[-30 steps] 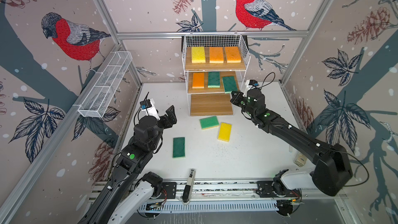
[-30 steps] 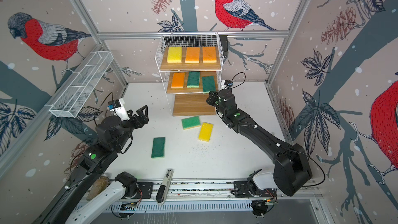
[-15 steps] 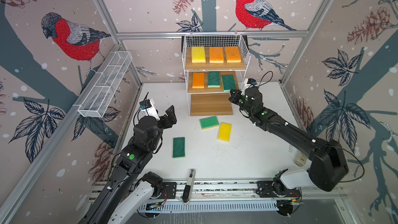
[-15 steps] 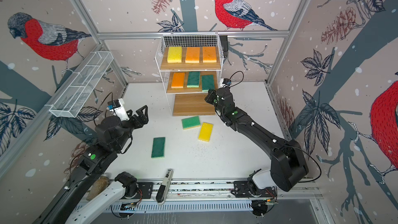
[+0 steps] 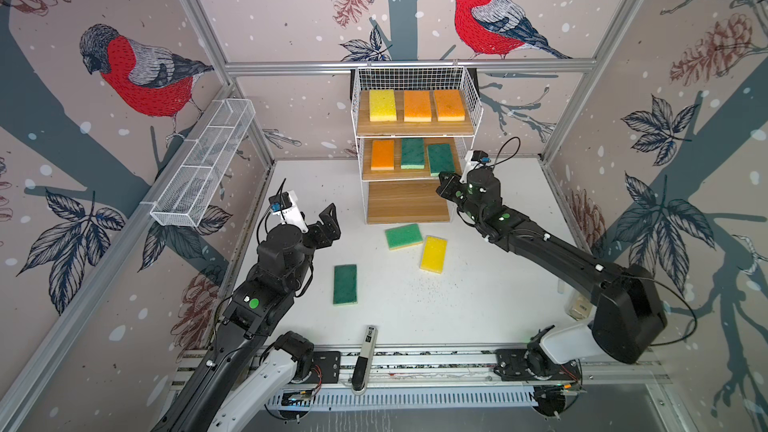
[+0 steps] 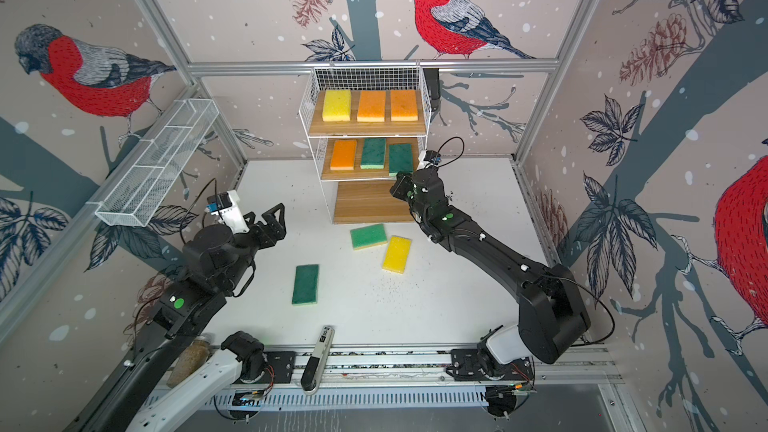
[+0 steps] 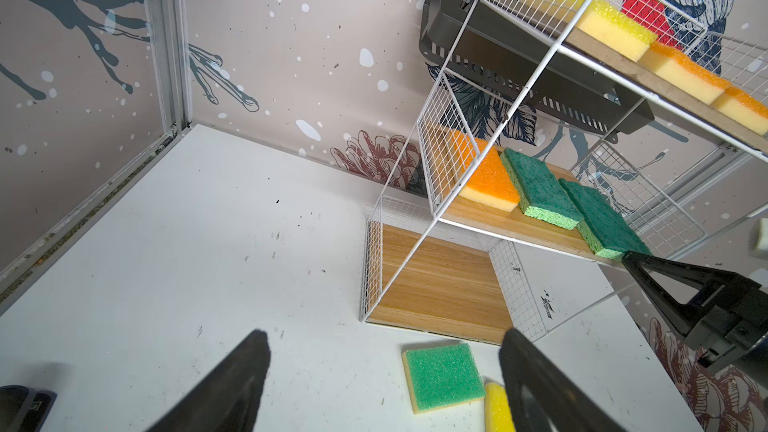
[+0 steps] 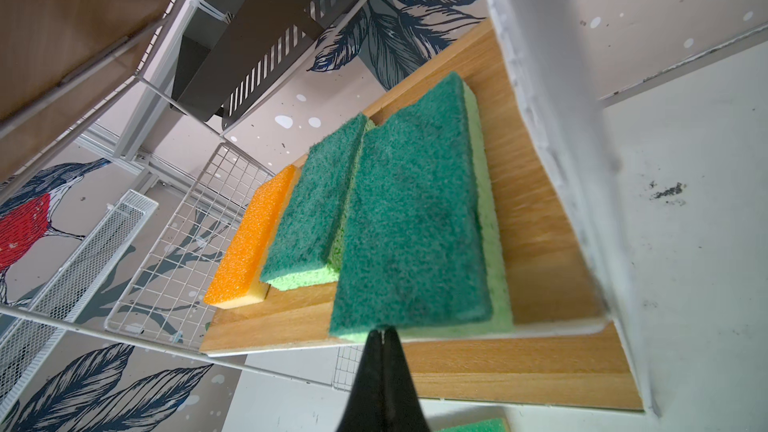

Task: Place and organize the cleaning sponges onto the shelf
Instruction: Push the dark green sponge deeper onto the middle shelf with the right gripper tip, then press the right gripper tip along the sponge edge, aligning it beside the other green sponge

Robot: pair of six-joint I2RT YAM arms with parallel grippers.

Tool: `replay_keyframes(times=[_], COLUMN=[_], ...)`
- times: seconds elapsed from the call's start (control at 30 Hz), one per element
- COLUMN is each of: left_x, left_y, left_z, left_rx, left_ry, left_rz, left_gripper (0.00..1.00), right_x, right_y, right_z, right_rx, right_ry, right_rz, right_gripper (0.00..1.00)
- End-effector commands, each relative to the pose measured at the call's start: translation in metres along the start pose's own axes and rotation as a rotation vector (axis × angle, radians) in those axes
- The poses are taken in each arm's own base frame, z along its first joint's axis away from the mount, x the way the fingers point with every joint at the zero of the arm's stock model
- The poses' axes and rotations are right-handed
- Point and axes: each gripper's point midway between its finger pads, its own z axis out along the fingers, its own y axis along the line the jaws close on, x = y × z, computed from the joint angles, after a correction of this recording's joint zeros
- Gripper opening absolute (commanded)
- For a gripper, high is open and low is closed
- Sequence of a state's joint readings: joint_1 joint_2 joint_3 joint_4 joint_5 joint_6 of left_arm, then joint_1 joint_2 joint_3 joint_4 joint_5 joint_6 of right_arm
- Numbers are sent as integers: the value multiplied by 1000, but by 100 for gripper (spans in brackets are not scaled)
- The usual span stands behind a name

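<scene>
Right gripper [image 8: 380,331] advanced, closed, seemingly touching green sponge [image 8: 411,222]; left gripper [image 7: 384,336] wide, empty.

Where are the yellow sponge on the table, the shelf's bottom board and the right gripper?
yellow sponge on the table [image 5: 433,254]: in a top view, middle of its face.
bottom board [image 5: 407,203]: in a top view, middle of the wood.
right gripper [image 8: 381,333]: right wrist view, its shut tips.

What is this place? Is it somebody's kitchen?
Probably a robot practice booth, not a kitchen: a left arm and right arm bolted to a rail, bird-print walls in a metal frame, and a shelf of sponges.
</scene>
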State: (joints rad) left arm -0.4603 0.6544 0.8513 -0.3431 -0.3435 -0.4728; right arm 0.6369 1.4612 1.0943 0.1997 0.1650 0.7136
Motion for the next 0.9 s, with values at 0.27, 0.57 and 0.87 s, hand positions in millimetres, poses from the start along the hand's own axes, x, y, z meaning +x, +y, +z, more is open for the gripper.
replay_keyframes(times=[0.27,0.57,0.87], left_x=[-9,-8,-8], left_y=[-2,-2,-2], left_z=[-2,-2,-2], left_rx=[11,13,15], left_ry=[-42,-44,-44], left_rz=[-18,-22,-22], left_gripper=[87,87,87], right_x=[-8,-8,-12], right_y=[6,11,8], right_z=[8,15,18], right_rx=[-5,-15,11], right_ry=[-44,-62,-85], right_rz=[22,33,33], right_gripper=[2,2,2])
